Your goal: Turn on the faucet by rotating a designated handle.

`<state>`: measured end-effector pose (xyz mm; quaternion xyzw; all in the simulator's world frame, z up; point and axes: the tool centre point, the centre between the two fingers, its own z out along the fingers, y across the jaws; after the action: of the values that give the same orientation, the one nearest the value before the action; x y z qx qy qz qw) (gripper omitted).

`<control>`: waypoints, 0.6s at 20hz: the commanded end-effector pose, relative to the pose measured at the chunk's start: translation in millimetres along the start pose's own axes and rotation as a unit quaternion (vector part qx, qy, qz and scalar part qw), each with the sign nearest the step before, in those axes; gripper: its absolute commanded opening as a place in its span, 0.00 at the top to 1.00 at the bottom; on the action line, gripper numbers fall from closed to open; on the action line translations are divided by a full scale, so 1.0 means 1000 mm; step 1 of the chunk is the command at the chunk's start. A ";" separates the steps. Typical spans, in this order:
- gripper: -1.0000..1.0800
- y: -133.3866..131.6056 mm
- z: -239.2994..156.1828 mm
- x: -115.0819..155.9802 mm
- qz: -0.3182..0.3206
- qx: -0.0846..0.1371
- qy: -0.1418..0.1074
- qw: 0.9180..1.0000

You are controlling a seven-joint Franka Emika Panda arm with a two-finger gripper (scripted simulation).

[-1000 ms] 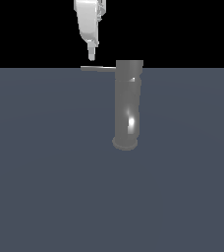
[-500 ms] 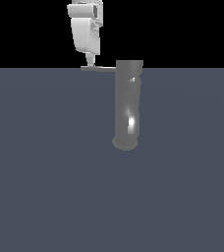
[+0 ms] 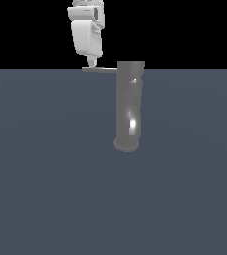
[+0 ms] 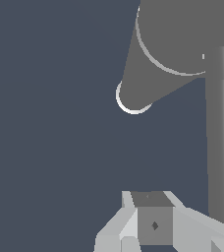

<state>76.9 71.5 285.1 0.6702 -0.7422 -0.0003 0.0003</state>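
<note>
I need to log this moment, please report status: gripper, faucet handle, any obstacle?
Gripper above the handle's free end, tip at the bar; open or shut unclear. Faucet upright, handle horizontal toward the exterior view's left. No obstacle visible.

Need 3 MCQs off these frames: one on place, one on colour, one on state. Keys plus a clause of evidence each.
1. Where does the handle stick out from the faucet?
A. from its top, toward the exterior view's left
B. from its base, toward the exterior view's right
C. from its middle, toward the camera

2. What colour is the faucet body?
A. red
B. grey metallic
C. yellow

3. Where is the gripper?
A. lying on the floor beside the base
B. clamped round the faucet body
C. above the handle's outer end, tips at the bar

Answers: 1 A, the bar leaves the cap level and runs left. 2 B, grey with a bright glint low on the cylinder. 3 C, the white gripper hangs over the bar's far end.
</note>
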 end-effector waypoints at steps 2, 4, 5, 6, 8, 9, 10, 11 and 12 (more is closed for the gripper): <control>1.00 0.008 0.000 0.000 0.000 0.000 0.000 1.000; 1.00 0.013 0.000 0.001 0.000 0.000 0.000 1.000; 1.00 0.016 0.000 0.001 0.000 0.000 0.000 1.000; 1.00 0.018 0.000 0.001 0.000 0.000 0.000 1.000; 1.00 0.024 0.000 0.002 0.000 0.000 0.000 1.000; 1.00 0.027 0.000 0.002 0.000 0.000 0.000 1.000; 1.00 0.029 0.000 0.002 0.000 0.000 0.000 1.000; 1.00 0.032 0.000 0.002 0.000 0.000 0.000 1.000; 1.00 0.035 0.000 0.002 0.000 0.000 0.000 1.000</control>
<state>48.0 73.7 285.3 0.6708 -0.7416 0.0008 -0.0017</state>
